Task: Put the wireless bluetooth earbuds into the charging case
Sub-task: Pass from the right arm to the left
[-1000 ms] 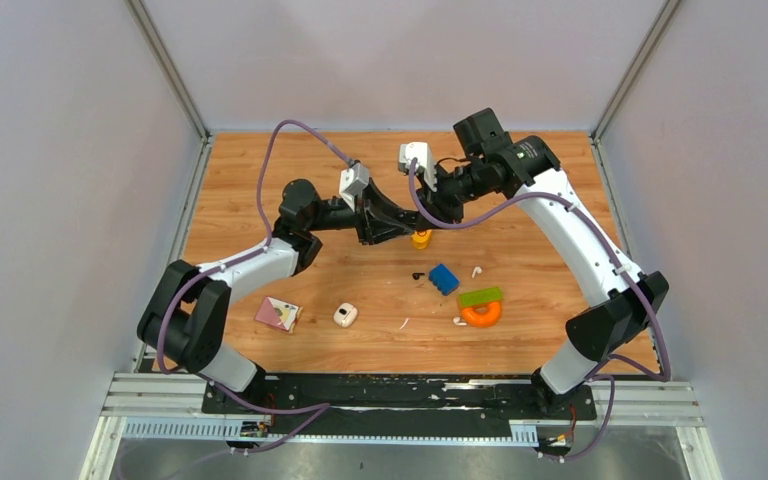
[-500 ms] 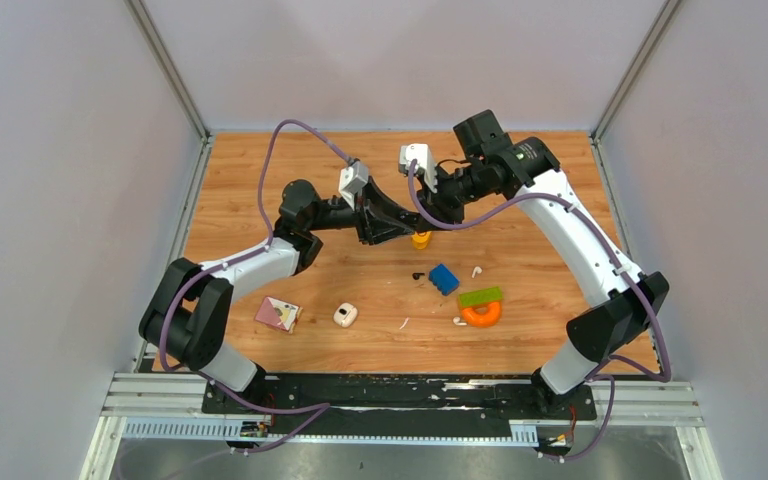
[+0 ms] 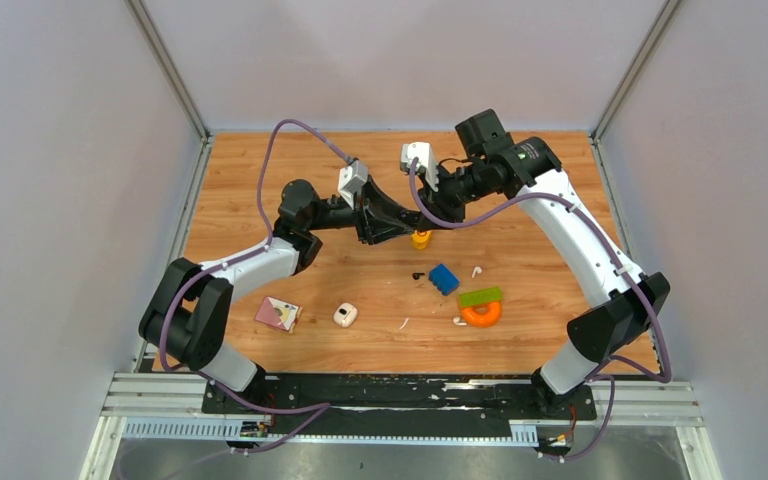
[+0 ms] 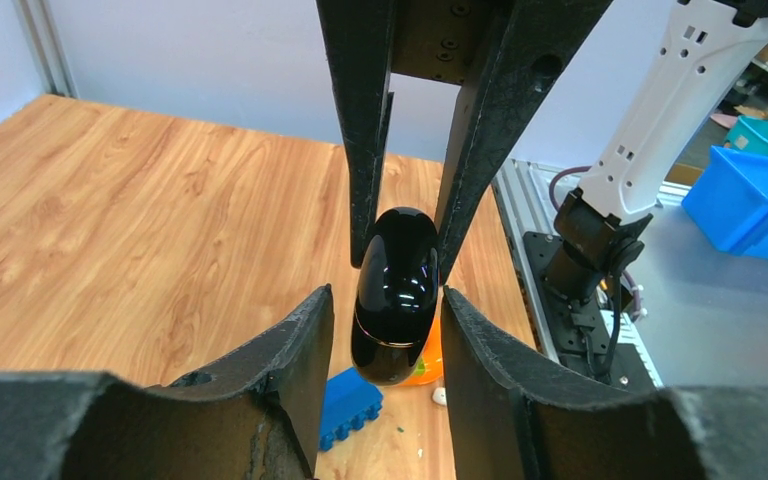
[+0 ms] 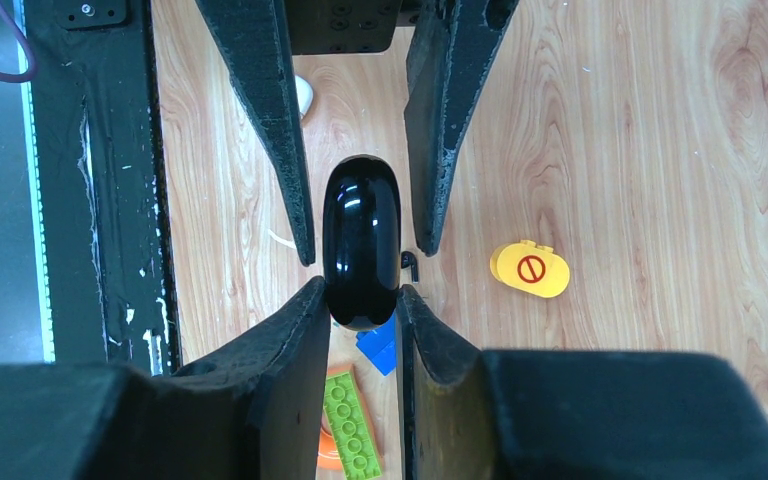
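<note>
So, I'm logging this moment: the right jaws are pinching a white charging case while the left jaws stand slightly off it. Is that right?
Not quite. The charging case is black, not white; the right wrist view shows it plainly. The rest holds: the right jaws pinch it and the left jaws stand slightly off it.

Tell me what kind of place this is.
Probably a robotics lab test cell: a wooden table boxed in by plain panels on aluminium posts, a left arm and right arm bolted to a rail, and toy blocks scattered as props.
</note>
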You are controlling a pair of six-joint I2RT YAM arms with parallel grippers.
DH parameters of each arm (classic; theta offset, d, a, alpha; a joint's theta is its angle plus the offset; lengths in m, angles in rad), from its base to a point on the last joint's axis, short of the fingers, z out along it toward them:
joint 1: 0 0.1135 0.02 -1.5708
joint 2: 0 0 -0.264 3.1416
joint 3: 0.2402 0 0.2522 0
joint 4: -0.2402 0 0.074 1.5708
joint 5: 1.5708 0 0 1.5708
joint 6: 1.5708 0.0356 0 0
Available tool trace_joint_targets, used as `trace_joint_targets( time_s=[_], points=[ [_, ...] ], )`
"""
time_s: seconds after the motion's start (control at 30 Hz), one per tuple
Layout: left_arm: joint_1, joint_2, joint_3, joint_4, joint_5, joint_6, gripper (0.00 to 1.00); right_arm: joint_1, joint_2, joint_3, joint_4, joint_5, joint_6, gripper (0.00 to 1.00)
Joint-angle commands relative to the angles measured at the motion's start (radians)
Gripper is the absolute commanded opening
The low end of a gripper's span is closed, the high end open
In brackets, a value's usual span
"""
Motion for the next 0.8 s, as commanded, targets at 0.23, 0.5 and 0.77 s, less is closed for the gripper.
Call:
trace_joint_targets(
  time_s=[0.23, 0.5, 0.77],
  points=[
    [0.007, 0.012, 0.016, 0.026, -0.01, -0.016, 0.55, -0.005, -0.04, 0.023, 0.034, -0.019, 0.013, 0.17],
    [0.007, 0.019, 0.02, 0.03, -0.005, -0.017, 0.53, -0.013, -0.033, 0.029, 0.045, -0.012, 0.019, 0.18],
    [0.007, 0.021, 0.024, 0.029, 0.006, -0.016, 0.41, -0.025, -0.035, 0.002, 0.05, -0.017, 0.03, 0.19]
  ],
)
